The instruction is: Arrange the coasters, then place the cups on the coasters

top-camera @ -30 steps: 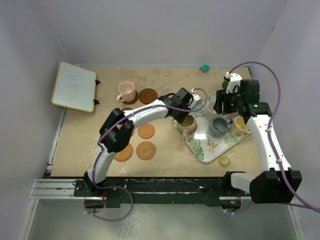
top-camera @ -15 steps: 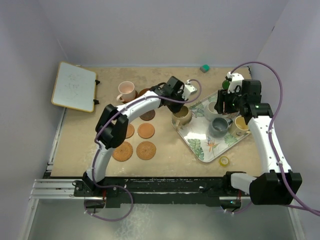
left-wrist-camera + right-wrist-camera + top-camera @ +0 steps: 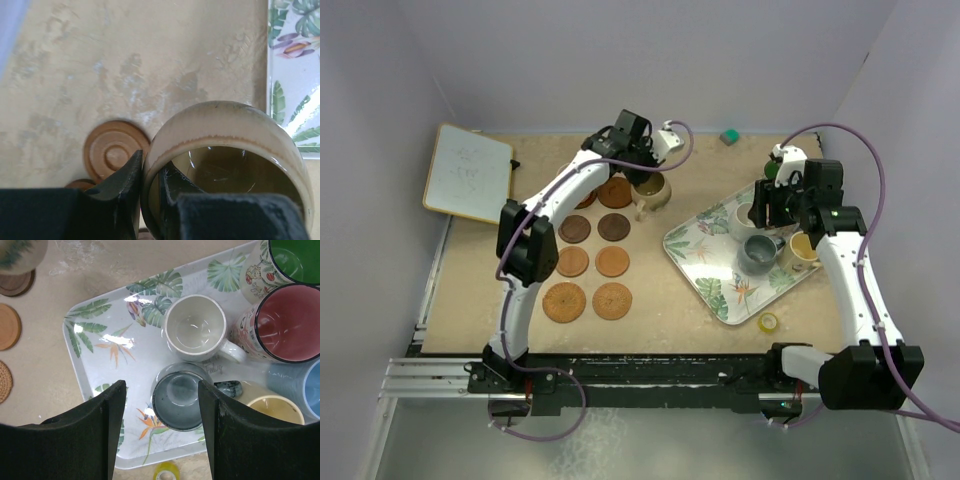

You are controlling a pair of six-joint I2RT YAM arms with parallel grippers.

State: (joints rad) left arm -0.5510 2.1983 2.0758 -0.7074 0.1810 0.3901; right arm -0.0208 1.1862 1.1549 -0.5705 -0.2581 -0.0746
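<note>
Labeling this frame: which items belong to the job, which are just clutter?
Job: coasters, tan mug in left hand, grey mug, slate mug, yellow mug, blue mug, red mug, green mug.
Lying about: whiteboard, tape roll, teal block, leaf tray.

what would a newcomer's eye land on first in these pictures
The left hand pinches the rim of a tan glazed ceramic mug at the far side of the table, beside a grid of flat round brown coasters. On the right, a leaf-patterned rectangular tray carries a cluster of coloured mugs, with the open right hand above them.
</note>
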